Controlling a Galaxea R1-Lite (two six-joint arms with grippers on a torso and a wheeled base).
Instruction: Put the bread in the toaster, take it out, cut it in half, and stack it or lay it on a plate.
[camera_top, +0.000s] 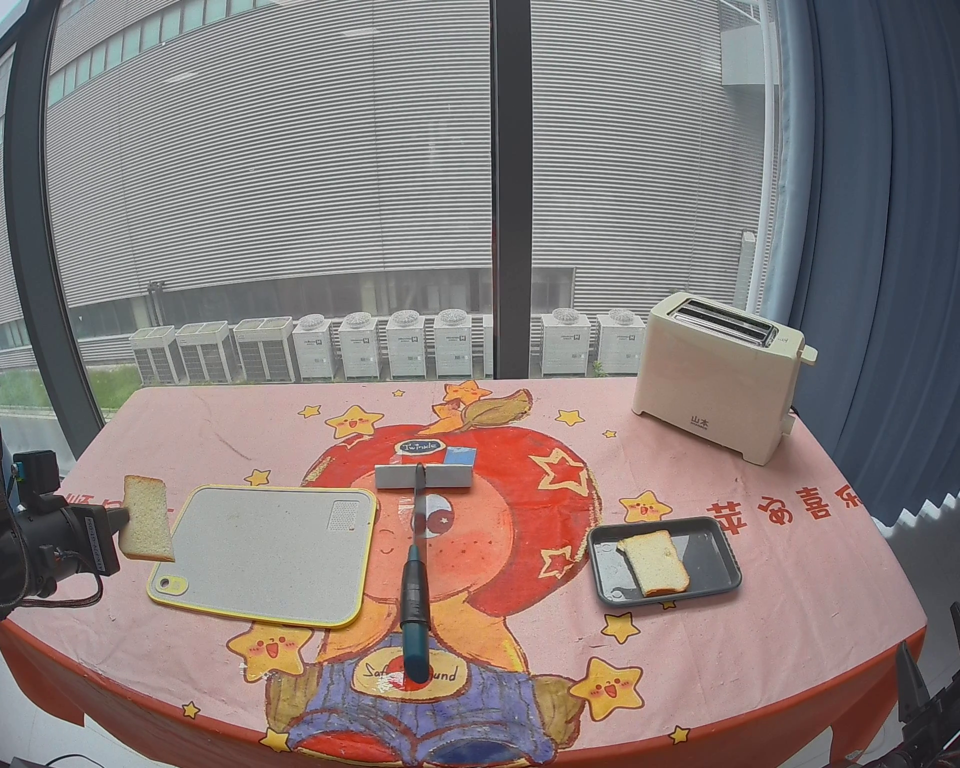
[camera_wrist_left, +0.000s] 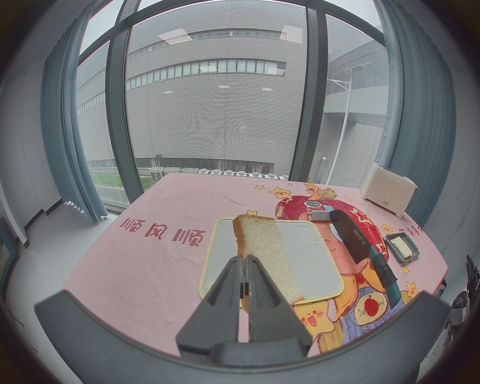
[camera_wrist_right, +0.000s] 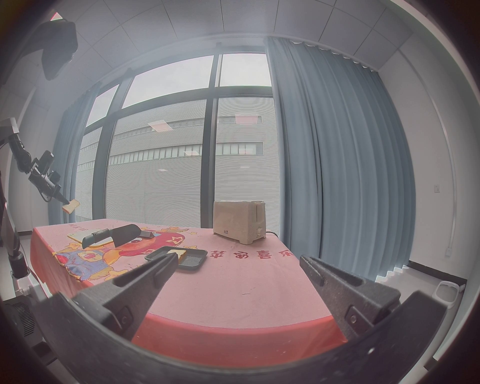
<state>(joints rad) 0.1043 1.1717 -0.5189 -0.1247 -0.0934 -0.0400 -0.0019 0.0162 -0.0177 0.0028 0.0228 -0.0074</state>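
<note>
In the left wrist view the pressed-together fingers of the left gripper cover the near end of the bread slice they hold, and the slice in turn hides a strip of the cutting board behind it. In the head view the left arm is cut off by the picture's left edge, and at the lower right corner just a dark part of the right arm pokes in. The toaster slots look dark from above, so their inside cannot be made out. From the right wrist view the cutting board lies mostly behind the knife and the second slice on the tray is too small for detail
</note>
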